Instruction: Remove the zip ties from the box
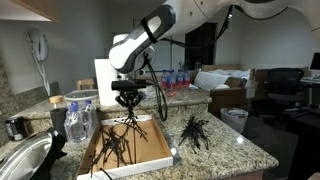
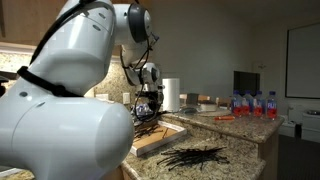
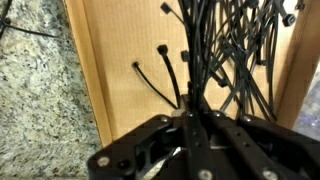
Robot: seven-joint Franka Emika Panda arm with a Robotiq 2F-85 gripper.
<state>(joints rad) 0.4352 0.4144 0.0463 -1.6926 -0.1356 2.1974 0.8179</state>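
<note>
Gripper clamped on a bunch of zip ties hanging directly beneath it over the box, tips possibly touching cardboard. A further pile lies on the counter, off to the gripper's side.

The white arm has rounded glossy links, black joint bands and a black end effector.
</note>
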